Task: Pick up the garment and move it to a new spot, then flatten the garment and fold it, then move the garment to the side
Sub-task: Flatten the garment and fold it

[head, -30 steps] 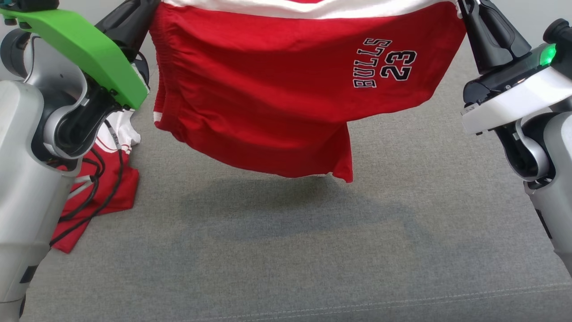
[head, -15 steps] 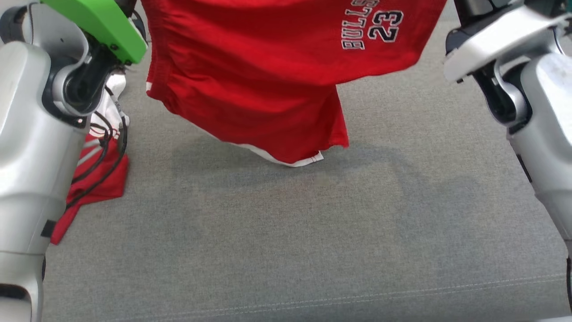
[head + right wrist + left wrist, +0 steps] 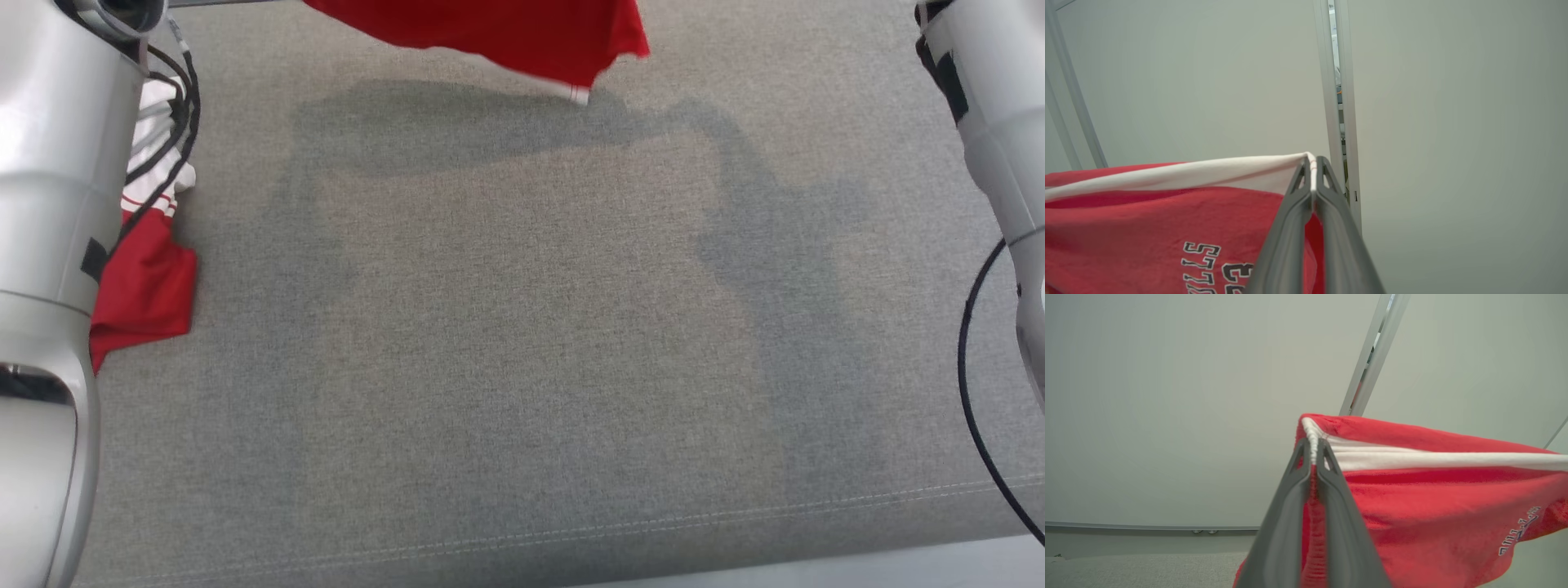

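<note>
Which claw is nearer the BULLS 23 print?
Right. The right claw pinches the shorts' corner just beside the print; the left claw pinches the opposite corner, with the print far across the cloth.

Garment point(image 3: 506, 33) now farther out over surface point(image 3: 522, 327) vs before.
</note>
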